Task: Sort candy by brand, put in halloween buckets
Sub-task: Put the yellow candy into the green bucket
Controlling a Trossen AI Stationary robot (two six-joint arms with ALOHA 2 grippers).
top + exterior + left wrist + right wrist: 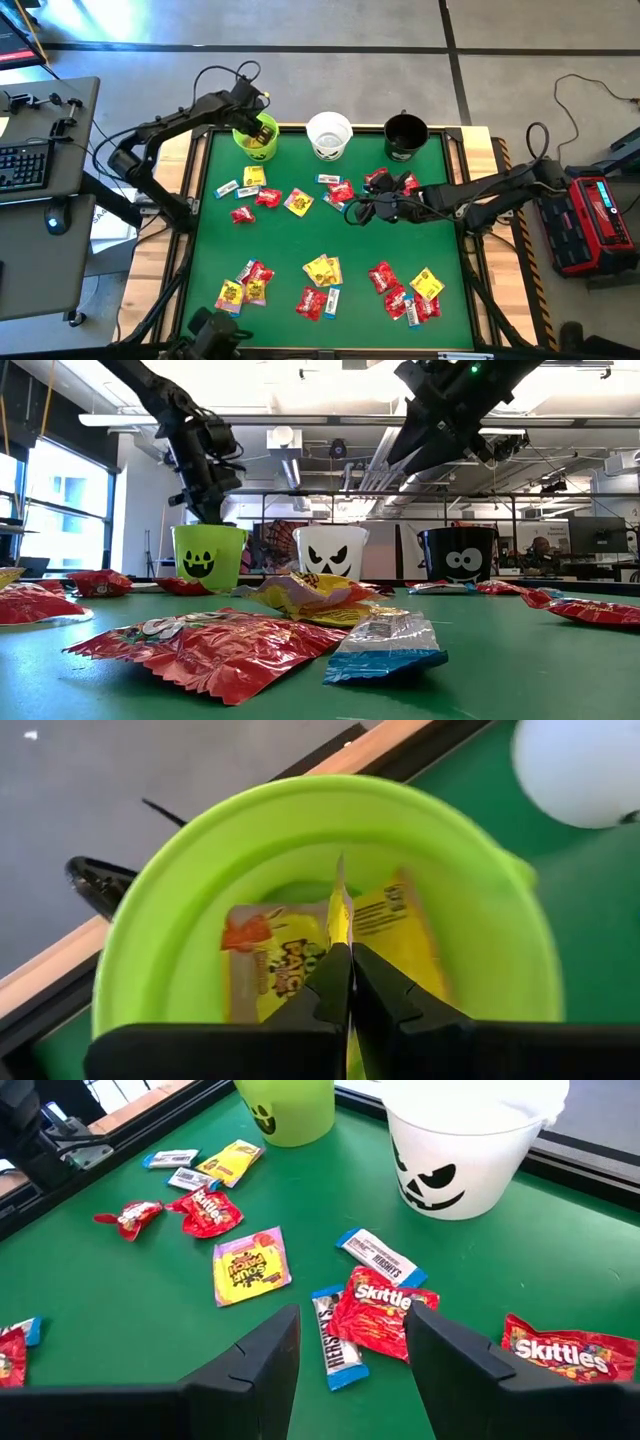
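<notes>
The left gripper (350, 982), fingers pinched shut on a yellow foil candy packet (340, 910), hangs inside the lime-green plastic pail (257, 140) at the rear of the green felt table (300, 245), above another yellow packet (270, 960) lying inside. The right gripper (350, 1355), fingers spread and empty, hovers over a red Skittles packet (380, 1308) and a blue-and-white Hershey's bar (335, 1342), near the white pail (329, 135) and black pail (405, 134).
</notes>
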